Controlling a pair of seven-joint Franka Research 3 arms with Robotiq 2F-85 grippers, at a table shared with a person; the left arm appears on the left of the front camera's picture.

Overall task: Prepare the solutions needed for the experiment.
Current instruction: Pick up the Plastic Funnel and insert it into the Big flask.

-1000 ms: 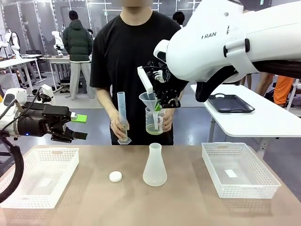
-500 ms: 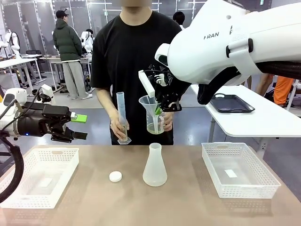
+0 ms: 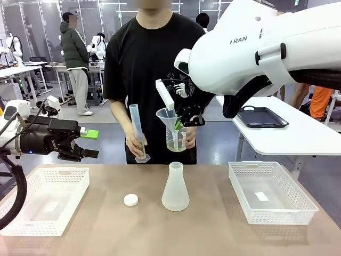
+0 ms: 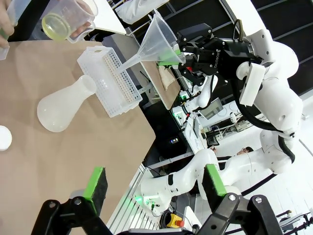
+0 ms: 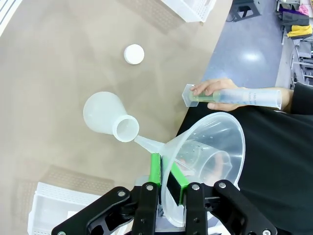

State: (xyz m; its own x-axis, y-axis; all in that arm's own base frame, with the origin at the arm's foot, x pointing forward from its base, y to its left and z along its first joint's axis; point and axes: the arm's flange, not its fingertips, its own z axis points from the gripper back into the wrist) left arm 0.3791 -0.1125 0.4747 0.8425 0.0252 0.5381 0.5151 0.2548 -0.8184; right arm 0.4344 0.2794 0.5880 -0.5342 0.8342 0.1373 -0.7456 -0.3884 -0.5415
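The only writing I can read is the letters "RAN" on the white shell of the right arm in the front view; the small print on the black gripper body in the left wrist view is too small for me. The right gripper point(image 3: 181, 120) point(image 5: 166, 176) has its fingers pressed together on the wall of the clear funnel point(image 3: 167, 115) point(image 4: 157, 41) point(image 5: 211, 146), holding it in the air well above the tabletop point(image 3: 106, 224). The left gripper point(image 3: 89, 144) point(image 4: 154, 188) is held high on the left with its fingers spread and nothing between them. The solutions point(image 3: 174, 145) point(image 4: 55, 25), a pale yellow-green liquid, sit low in the clear jug point(image 3: 176, 136) that the person holds in one hand point(image 3: 188, 140) beyond the far edge. The person's other hand point(image 3: 135, 145) holds a measuring cylinder point(image 3: 137, 132). The frosted flask point(image 3: 175, 189) point(image 5: 105, 117) stands upright in the middle of the tabletop, the white cap point(image 3: 130, 200) near it on the left and the right basket point(image 3: 261, 165) well apart. I cannot tell whether the flask holds liquid. Compared with one second ago, the funnel sits a little lower and more to the left, the cylinder leans a little more, and the left gripper has not moved.
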